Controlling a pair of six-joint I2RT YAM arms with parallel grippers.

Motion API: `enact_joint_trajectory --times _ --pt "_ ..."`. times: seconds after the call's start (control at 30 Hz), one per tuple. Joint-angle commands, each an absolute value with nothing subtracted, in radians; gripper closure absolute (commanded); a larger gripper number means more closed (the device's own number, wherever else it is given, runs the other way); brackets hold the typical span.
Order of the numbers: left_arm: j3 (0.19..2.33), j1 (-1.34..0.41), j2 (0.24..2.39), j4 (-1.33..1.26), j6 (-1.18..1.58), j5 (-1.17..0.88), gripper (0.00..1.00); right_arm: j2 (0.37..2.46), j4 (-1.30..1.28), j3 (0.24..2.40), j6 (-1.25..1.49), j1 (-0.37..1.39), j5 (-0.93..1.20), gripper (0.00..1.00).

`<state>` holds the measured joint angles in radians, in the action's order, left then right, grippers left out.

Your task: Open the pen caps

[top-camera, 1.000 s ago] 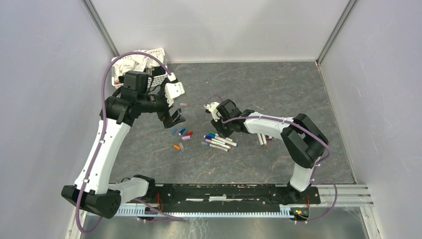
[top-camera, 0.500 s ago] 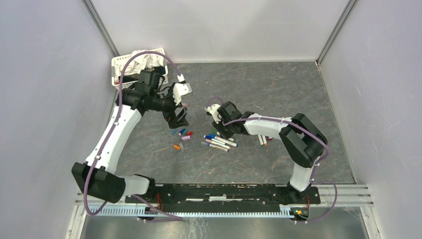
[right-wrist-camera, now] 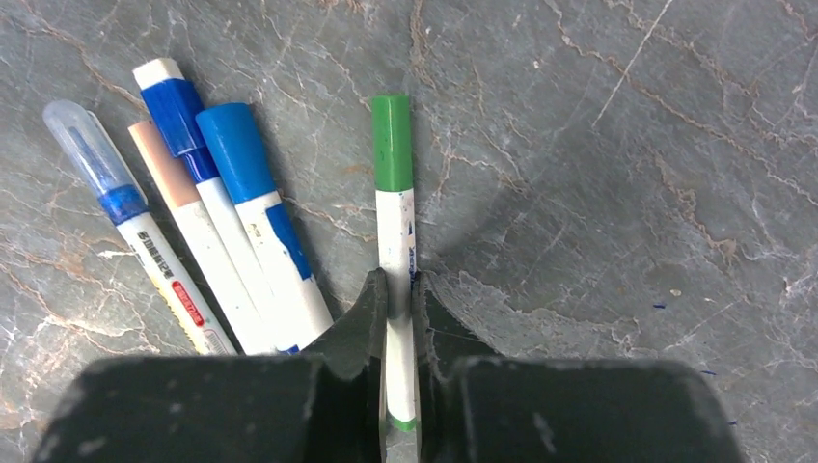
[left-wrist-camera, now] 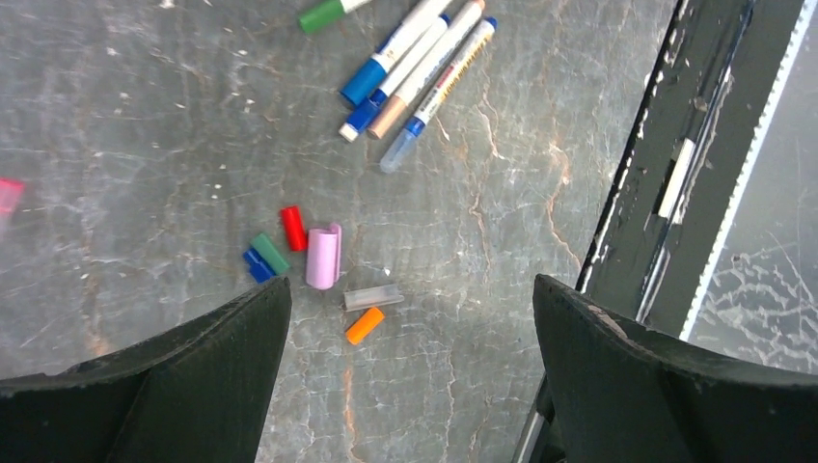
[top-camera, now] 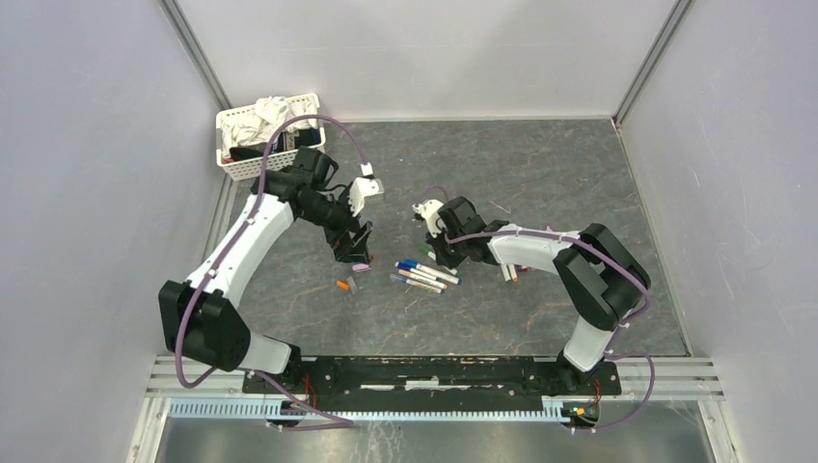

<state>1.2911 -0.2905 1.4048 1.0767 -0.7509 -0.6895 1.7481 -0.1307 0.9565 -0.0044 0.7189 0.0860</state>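
Observation:
My right gripper (right-wrist-camera: 397,289) is shut on the white barrel of a pen whose green cap (right-wrist-camera: 392,142) is still on; the pen lies on the grey table. In the top view this gripper (top-camera: 432,253) sits at the upper end of a row of capped pens (top-camera: 421,276). Beside it in the right wrist view lie two blue-capped pens (right-wrist-camera: 236,149) and a clear-capped one (right-wrist-camera: 85,143). My left gripper (left-wrist-camera: 410,386) is open and empty above loose caps: red (left-wrist-camera: 293,228), green (left-wrist-camera: 270,254), blue (left-wrist-camera: 257,265), a larger pink one (left-wrist-camera: 323,256), clear (left-wrist-camera: 371,296), orange (left-wrist-camera: 365,325).
A white basket (top-camera: 224,121) with cloth in it stands at the back left. Two more pens (top-camera: 509,273) lie under the right forearm. The black base rail (left-wrist-camera: 675,174) runs along the near edge. Grey walls close in both sides.
My left arm has swung right and down from the basket to above the loose caps, jaws open. My right gripper has shifted slightly right, still low at the pens.

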Motion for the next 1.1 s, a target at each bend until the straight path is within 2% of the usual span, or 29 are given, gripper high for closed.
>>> enact_joint_trajectory --times 0.0,0.03,0.23,0.37,0.53,0.8,1.0,1.07 --pt "1.269 -0.336 1.424 1.069 -0.793 -0.681 0.00 1.696 -0.184 0.949 -0.005 0.691 0.137 0.97" --pt "1.263 -0.348 1.426 1.056 -0.793 -0.670 0.00 1.682 -0.191 0.964 -0.003 0.685 0.156 1.00" --pt "1.232 -0.444 1.433 0.993 -0.812 -0.582 0.01 1.604 -0.261 1.055 -0.010 0.667 0.340 1.00" --pt "1.217 -0.499 1.434 0.968 -0.847 -0.566 0.02 1.602 -0.307 1.094 -0.006 0.667 0.598 1.00" --pt "1.226 -0.522 1.432 0.986 -0.904 -0.647 0.05 1.592 -0.283 1.076 0.029 0.672 0.839 1.00" --pt "1.223 -0.576 1.434 0.994 -0.932 -0.650 0.12 1.617 -0.242 1.082 0.067 0.679 0.996 1.00" --pt "1.210 -0.589 1.429 1.002 -0.949 -0.656 0.26 1.652 -0.236 1.111 0.089 0.679 1.031 1.00" --pt "1.215 -0.595 1.434 1.012 -0.955 -0.658 0.40 1.665 -0.240 1.123 0.095 0.679 1.031 1.00"
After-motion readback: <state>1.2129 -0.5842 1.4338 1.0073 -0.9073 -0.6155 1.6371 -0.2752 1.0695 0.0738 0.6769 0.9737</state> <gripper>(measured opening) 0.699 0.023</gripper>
